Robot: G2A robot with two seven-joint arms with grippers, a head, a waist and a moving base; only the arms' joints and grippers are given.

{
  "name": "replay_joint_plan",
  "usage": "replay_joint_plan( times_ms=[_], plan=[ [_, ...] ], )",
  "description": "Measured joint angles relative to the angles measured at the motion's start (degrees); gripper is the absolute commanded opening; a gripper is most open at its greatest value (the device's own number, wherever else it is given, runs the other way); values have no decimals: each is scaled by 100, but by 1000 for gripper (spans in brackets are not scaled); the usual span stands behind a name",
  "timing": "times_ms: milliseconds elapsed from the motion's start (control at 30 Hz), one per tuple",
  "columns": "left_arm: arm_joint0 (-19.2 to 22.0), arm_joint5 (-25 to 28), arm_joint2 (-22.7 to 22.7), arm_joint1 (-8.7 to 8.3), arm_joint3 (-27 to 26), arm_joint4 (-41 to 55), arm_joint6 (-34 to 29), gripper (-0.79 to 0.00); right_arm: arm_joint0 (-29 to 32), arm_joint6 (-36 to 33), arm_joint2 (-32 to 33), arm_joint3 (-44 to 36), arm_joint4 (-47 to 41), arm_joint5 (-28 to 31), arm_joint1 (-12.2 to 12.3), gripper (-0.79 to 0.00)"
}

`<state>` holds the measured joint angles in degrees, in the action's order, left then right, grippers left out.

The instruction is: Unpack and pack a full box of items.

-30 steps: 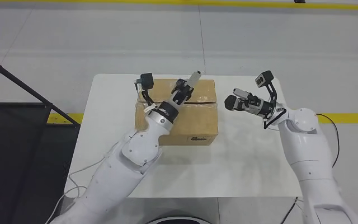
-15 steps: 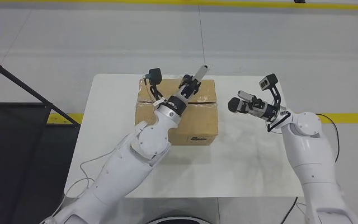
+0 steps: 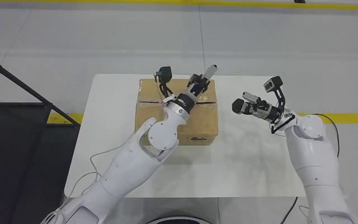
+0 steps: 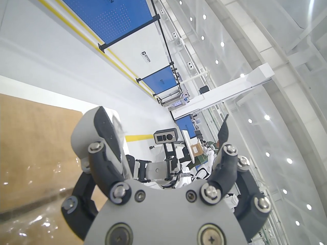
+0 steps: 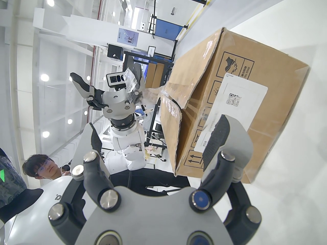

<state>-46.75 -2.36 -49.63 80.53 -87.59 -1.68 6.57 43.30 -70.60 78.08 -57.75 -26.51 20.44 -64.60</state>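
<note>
A brown cardboard box [image 3: 184,120] stands on the white table [image 3: 251,162], its flaps shut. The clear tape [image 5: 150,94] along its top seam is crumpled and lifted at the end nearest my right arm. My left gripper [image 3: 202,77] hangs open above the box's far right top edge. A scrap of clear tape [image 5: 129,77] clings to one of its fingers. In the left wrist view the box top [image 4: 38,141] lies beside the open left gripper [image 4: 166,131]. My right gripper [image 3: 239,105] hovers open to the right of the box, facing its labelled side [image 5: 242,95], with nothing between the fingers [image 5: 218,136].
A dark rack [image 3: 22,140] stands off the table's left side. Bare table surface lies in front of the box and under my right arm. Past the table's far edge is open floor with a yellow line [image 3: 335,117].
My left gripper has travelled to the right and farther away along the box top, past its far right edge. My right gripper has drawn back slightly to the right.
</note>
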Motion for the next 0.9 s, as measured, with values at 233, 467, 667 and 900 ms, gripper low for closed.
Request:
replay_joint_plan(
  times_ms=[233,467,667,900],
  plan=[
    [114,77,127,147,293,-56,100,0,2,-24,0,83,-55,40,27,0],
    [220,133,216,284,554,-93,141,0,-7,-47,-7,160,-111,78,49,0],
    [210,164,142,357,538,-42,71,0,-24,-21,-32,196,-144,135,60,0],
    [-64,182,-342,306,-237,-124,-32,0,-92,16,-92,12,-297,410,43,0]
  ],
)
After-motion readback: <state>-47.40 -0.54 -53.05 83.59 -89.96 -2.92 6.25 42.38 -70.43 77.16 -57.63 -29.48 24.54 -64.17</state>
